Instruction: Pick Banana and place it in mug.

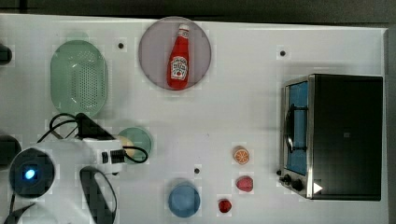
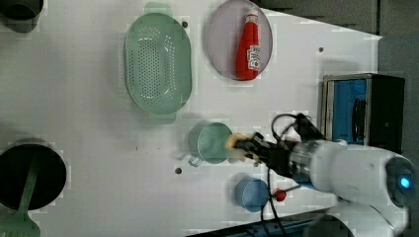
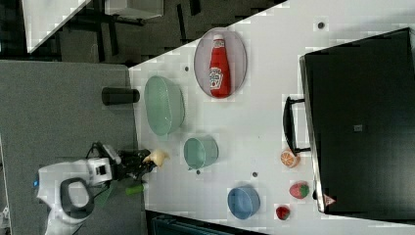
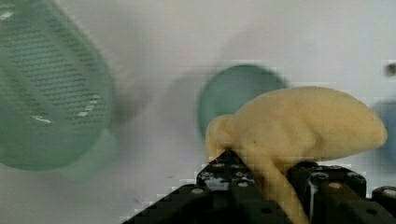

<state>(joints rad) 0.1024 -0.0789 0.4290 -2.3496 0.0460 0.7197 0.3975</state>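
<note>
Closest to the wrist camera, the claw (image 4: 261, 186) pinches the banana (image 4: 299, 126) between its black fingers (image 4: 224, 179), which stand only narrowly apart, pressed against the fruit's sides. In the left view the banana (image 2: 236, 143) hangs at the right edge of the mug (image 2: 212, 143), above the tabletop (image 2: 89, 123). In the right view the banana (image 3: 157, 156) appears left of the mug (image 3: 200, 152), apart from it. In the top view the fruit (image 1: 126, 145) lies over the mug's (image 1: 137, 140) left rim. The blue cup (image 1: 184, 199) stands near the mug, the green basket (image 1: 79, 77) farther off.
</note>
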